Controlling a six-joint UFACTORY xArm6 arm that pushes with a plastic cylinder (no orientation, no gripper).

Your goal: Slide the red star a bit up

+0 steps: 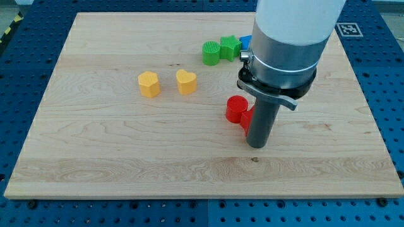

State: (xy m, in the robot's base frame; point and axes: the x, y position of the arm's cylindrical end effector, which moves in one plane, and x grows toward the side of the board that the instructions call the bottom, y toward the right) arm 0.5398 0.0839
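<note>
Tip [255, 144] planted just right of centre, below the red blocks, ready to shove upward.

No jaws to report: only a bare rod, upright, hanging from the wide grey-and-white housing that fills the upper right of the frame. Set at the lower right edge of the red star [245, 119] (mostly hidden behind the rod, so contact cannot be told), probably so that a push toward the top of the frame carries the star up. Red cylinder [236, 108] just left of the star, seemingly touching it, likely to be dragged along. Green cylinder [211, 52], green star [230, 46] and a blue block [246, 42] clustered near the top. Yellow hexagon [149, 83] and yellow heart [186, 82] close together at centre left. Board [126, 170] otherwise bare wood.
</note>
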